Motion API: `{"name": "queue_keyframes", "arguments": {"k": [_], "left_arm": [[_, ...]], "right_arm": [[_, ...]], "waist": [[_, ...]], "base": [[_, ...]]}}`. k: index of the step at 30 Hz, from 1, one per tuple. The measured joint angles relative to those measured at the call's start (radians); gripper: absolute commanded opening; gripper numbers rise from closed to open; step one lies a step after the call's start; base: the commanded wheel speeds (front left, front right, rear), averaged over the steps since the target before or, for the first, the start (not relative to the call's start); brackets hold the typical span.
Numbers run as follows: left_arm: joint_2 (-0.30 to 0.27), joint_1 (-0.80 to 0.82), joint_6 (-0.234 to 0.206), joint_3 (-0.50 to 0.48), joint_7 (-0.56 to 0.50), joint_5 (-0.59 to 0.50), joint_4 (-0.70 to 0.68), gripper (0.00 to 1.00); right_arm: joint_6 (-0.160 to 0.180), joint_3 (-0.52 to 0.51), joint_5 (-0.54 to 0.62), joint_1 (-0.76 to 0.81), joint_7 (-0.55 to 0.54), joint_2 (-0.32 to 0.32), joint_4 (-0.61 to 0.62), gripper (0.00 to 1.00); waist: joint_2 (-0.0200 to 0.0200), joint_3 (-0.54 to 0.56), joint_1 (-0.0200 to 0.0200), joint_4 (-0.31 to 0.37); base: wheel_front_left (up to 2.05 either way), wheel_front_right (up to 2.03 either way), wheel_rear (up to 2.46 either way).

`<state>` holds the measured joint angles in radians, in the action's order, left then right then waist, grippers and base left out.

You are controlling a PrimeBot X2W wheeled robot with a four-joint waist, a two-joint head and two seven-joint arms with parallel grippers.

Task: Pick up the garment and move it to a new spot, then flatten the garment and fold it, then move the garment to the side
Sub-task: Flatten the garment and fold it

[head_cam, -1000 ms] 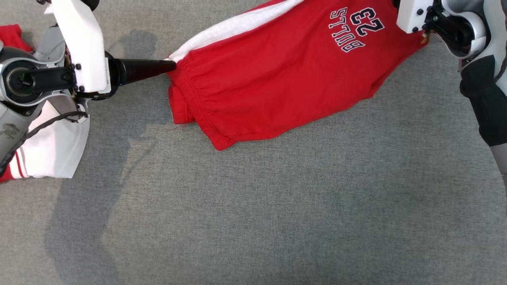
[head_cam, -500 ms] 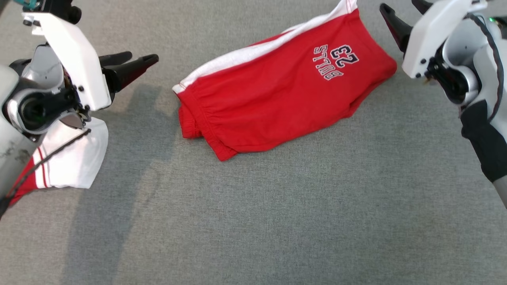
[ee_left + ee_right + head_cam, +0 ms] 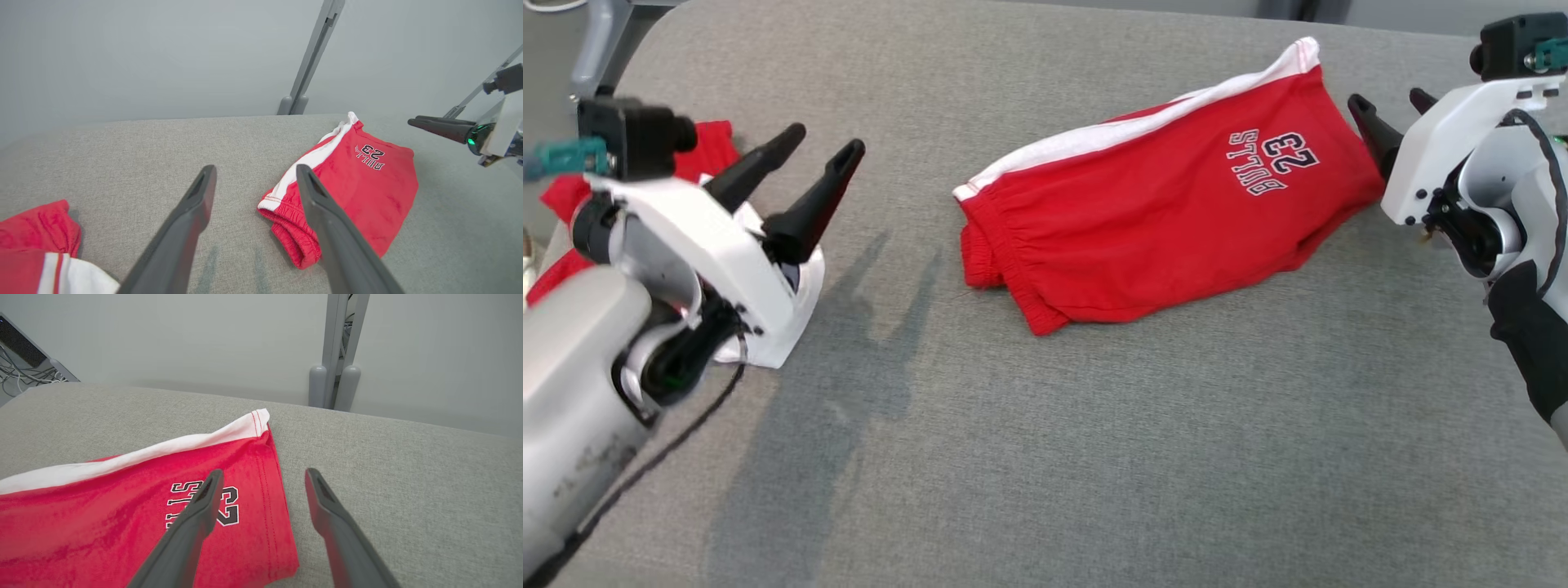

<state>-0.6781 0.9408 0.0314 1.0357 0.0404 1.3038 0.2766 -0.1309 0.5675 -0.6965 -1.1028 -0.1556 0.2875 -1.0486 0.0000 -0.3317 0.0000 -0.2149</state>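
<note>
1. Left tool: the fingers are spread wide and nothing is held. It is raised above the counter, well apart from the red shorts. 1 s ago it was open at the waistband corner.
2. Right tool: the fingers are parted and empty, just beside the hem end. It was already off the cloth 0.5 s ago.
3. The head camera has also been tilted, so the shift of the whole picture is not counted as cloth movement.
4. Reading: both ends have been let go after a stretch-and-lay. The shorts are judged set down and smoothed, with further folding and the move aside not yet done.
5. The shorts are laid diagonally at the counter's far middle, between the 2 tools.
6. Soft jersey knit is noted, with a gathered, doubled elastic waistband, a white side stripe, a "BULLS 23" print and a few shallow wrinkles.
7. The counter is covered in grey woven fabric, matte and slightly padded. Other red-and-white clothes are heaped at the left.
</note>
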Motion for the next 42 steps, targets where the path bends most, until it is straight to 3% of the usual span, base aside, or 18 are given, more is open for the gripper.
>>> {"name": "queue_keyframes", "arguments": {"k": [7, 14, 16, 19, 25, 31, 32, 33, 34, 42], "left_arm": [[-0.029, -0.151, -0.084, -0.018, 0.187, -0.062, -0.085, 1.0], [0.003, -0.269, -0.12, -0.122, 0.22, -0.116, -0.131, 1.0], [0.038, -0.315, -0.121, -0.204, 0.22, -0.16, -0.151, 1.0], [0.089, -0.384, -0.13, -0.33, 0.221, -0.317, -0.17, 1.0], [0.234, -0.56, -0.071, -0.546, 0.223, -0.486, -0.182, 1.0], [0.347, -0.632, 0.015, -0.66, 0.224, -0.588, -0.154, 1.0], [0.36, -0.632, 0.027, -0.676, 0.224, -0.604, -0.153, 1.0], [0.373, -0.633, 0.038, -0.69, 0.224, -0.622, -0.154, 1.0], [0.384, -0.634, 0.049, -0.7, 0.224, -0.64, -0.155, 1.0], [0.437, -0.655, 0.086, -0.743, 0.224, -0.72, -0.119, 1.0]], "right_arm": [[0.0, 0.005, -0.016, -0.009, 0.004, 0.001, -0.095, 1.0], [0.0, 0.003, -0.012, -0.047, 0.018, 0.02, -0.163, 1.0], [0.0, 0.002, -0.01, -0.06, 0.021, 0.022, -0.178, 1.0], [0.0, 0.004, 0.003, -0.075, 0.021, 0.027, -0.2, 1.0], [0.0, -0.016, -0.016, -0.082, -0.003, 0.009, -0.223, 1.0], [0.0, -0.042, -0.026, -0.082, -0.044, 0.011, -0.23, 1.0], [0.0, -0.045, -0.027, -0.081, -0.051, 0.008, -0.23, 0.85], [0.0, -0.048, -0.031, -0.08, -0.051, 0.006, -0.231, 0.36], [0.0, -0.049, -0.033, -0.08, -0.051, 0.002, -0.231, 0.02], [0.0, -0.037, -0.026, -0.075, -0.02, -0.021, -0.234, 0.0]], "waist": [[0.0, -0.011, 0.0, -0.047], [0.0, -0.041, 0.0, -0.079], [0.0, -0.053, 0.0, -0.089], [0.0, -0.071, 0.0, -0.102], [0.0, -0.09, 0.0, -0.11], [0.0, -0.088, 0.0, -0.113], [0.0, -0.087, 0.0, -0.113], [0.0, -0.087, 0.0, -0.113], [0.0001, -0.086, 0.0, -0.112], [0.0, -0.076, 0.0, -0.098]], "base": [[0.0, 0.0, 0.0], [0.0, 0.0, 0.0], [0.0, 0.0, 0.0], [0.0, 0.0, 0.0], [0.0, 0.0, 0.0], [0.0, 0.0, 0.0], [0.0, 0.0, 0.0], [0.0, 0.0, 0.0], [0.0, 0.0, 0.0], [0.0, 0.0, 0.0]]}}
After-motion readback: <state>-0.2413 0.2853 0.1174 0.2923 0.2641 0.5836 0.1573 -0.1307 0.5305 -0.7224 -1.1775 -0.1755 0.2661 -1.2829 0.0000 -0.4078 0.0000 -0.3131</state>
